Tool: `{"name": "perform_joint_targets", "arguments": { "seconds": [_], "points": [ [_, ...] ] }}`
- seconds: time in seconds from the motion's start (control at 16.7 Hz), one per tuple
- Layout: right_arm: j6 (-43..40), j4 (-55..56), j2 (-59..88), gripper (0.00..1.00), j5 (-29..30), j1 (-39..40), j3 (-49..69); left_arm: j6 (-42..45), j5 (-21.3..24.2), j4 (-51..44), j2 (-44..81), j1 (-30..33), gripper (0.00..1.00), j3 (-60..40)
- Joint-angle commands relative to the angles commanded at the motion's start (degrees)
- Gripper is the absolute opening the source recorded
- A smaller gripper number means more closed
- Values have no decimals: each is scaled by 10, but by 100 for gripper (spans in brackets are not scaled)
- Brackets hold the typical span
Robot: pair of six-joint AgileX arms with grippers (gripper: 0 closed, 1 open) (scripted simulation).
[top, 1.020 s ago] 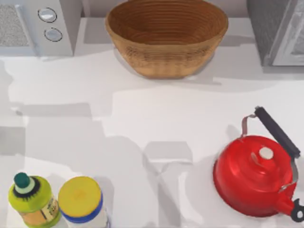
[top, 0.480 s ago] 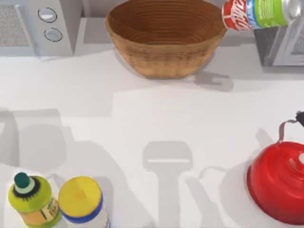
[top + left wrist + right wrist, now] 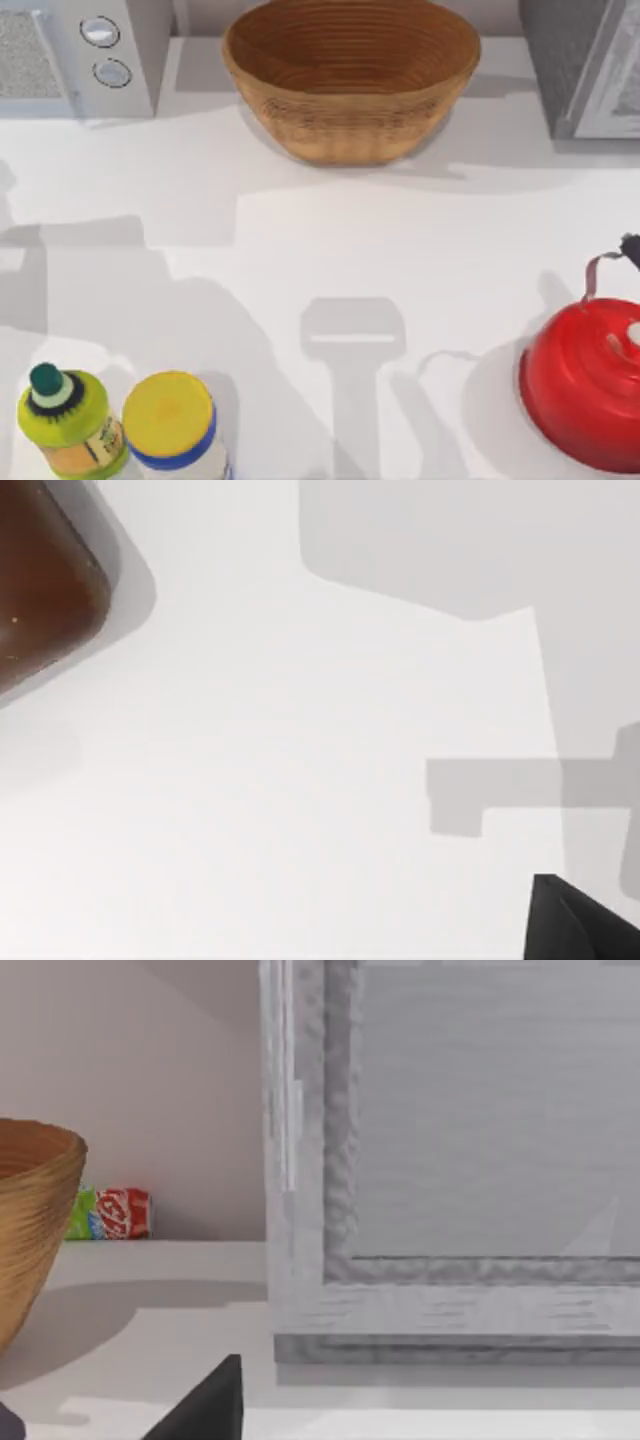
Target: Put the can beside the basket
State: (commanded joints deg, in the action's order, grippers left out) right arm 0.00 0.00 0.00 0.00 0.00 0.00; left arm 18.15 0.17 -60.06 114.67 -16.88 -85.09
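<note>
The can [image 3: 108,1214] lies on its side on the tabletop [image 3: 330,240] at the back, by the wall just past the basket [image 3: 350,75], its red and green label showing in the right wrist view between the basket's rim and a grey appliance [image 3: 450,1160]. I judge the task nearly or fully done, since the can rests near the basket with nothing holding it; whether they touch I cannot tell. Whether either gripper is apart or together I cannot tell. Counted: one can, one basket, one red kettle [image 3: 585,395], one green-capped bottle [image 3: 65,420], one yellow-lidded jar [image 3: 170,420].
</note>
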Motion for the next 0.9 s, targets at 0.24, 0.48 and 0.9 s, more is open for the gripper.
{"name": "perform_joint_targets", "arguments": {
  "seconds": [0.24,0.48,0.9],
  "points": [
    [0,0,0,100,0,0,0,-7,0,-2,0,10,0,0],
    [0,0,0,100,0,0,0,-7,0,-2,0,10,23,0],
    [0,0,0,100,0,0,0,-7,0,-2,0,10,75,0]
  ]
}}
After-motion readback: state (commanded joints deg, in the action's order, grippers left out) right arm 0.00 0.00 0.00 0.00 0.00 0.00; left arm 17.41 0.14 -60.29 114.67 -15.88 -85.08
